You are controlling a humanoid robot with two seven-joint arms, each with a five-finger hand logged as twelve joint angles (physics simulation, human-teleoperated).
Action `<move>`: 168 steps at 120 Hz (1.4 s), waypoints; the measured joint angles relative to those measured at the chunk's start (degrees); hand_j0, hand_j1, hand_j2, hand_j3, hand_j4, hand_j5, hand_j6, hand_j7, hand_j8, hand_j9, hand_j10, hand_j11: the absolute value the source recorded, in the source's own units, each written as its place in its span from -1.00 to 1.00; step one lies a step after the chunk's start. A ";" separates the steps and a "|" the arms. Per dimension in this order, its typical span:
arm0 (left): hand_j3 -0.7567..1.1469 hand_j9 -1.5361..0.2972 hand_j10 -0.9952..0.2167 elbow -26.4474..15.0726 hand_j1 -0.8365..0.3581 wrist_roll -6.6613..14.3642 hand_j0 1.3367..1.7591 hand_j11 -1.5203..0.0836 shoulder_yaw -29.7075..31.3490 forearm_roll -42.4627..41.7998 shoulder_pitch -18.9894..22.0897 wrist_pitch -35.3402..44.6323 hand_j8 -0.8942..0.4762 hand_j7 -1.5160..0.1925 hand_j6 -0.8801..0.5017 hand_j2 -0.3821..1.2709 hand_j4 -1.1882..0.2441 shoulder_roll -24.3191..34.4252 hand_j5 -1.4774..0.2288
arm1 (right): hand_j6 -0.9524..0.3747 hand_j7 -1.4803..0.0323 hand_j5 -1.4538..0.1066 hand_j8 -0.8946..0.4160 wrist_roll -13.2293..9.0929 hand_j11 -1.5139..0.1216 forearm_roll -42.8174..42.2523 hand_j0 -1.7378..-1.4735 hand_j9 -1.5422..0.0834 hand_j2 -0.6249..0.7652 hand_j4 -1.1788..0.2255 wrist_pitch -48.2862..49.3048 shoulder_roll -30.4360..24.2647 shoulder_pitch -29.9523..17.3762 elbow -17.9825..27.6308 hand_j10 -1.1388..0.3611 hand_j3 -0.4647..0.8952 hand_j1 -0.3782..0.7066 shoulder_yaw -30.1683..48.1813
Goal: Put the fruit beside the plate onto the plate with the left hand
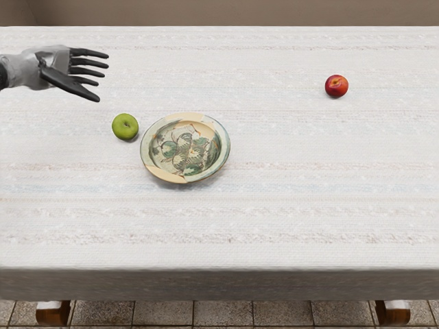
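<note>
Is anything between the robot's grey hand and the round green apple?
In the head view, only bare white tablecloth separates the left hand from the round green apple.

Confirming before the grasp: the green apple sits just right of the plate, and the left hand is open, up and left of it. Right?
One slip: the head view shows the green apple just left of the plate, not right. The left hand is open, up and left of it, as you said.

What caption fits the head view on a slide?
Open left hand near apple beside plate; red fruit far right.
</note>
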 joint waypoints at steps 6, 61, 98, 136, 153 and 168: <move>-0.20 0.33 0.24 -0.06 0.50 0.01 0.52 0.50 0.00 0.08 -0.10 0.00 -0.05 0.40 -0.08 -0.48 0.32 -0.08 0.36 | 0.38 0.90 0.81 0.31 0.04 0.80 0.00 -0.40 0.84 -0.11 0.63 0.00 0.00 0.00 0.00 0.47 -0.32 -0.87 0.00; -0.20 0.33 0.24 -0.41 0.49 5.23 0.52 0.50 2.50 24.12 -13.01 -0.01 -0.05 0.40 -0.08 -0.48 0.32 -5.77 0.36 | 0.38 0.90 0.81 0.31 -0.23 0.80 0.00 -0.40 0.84 -0.11 0.63 -0.01 0.00 -0.04 0.00 0.47 -0.32 -0.87 0.00; -0.20 0.33 0.24 -13.71 0.49 8.25 0.52 0.50 25.25 27.37 -23.29 5.32 -0.06 0.40 -0.08 -0.48 0.31 -6.00 0.36 | 0.38 0.90 0.81 0.31 -0.25 0.80 0.00 -0.40 0.84 -0.11 0.63 -0.01 0.00 -0.05 0.00 0.47 -0.32 -0.87 0.00; -0.20 0.33 0.23 -23.85 0.49 17.35 0.52 0.50 44.59 21.67 -28.82 23.39 -0.06 0.40 -0.08 -0.48 0.31 -16.93 0.36 | 0.38 0.90 0.81 0.31 -0.25 0.80 0.00 -0.40 0.84 -0.11 0.63 -0.01 0.00 -0.04 0.00 0.47 -0.32 -0.87 0.00; -0.20 0.33 0.23 -24.56 0.49 19.11 0.52 0.50 45.90 21.40 -28.37 26.14 -0.06 0.40 -0.09 -0.48 0.31 -19.26 0.36 | 0.38 0.90 0.81 0.31 -0.25 0.80 0.00 -0.40 0.84 -0.11 0.63 -0.01 0.00 -0.04 0.00 0.47 -0.32 -0.87 0.00; -0.20 0.33 0.23 -24.52 0.49 19.51 0.52 0.50 45.95 21.29 -27.97 27.32 -0.06 0.40 -0.09 -0.48 0.31 -20.77 0.36 | 0.38 0.90 0.81 0.31 -0.25 0.80 0.00 -0.40 0.84 -0.11 0.63 -0.01 0.00 -0.03 0.00 0.47 -0.32 -0.87 0.00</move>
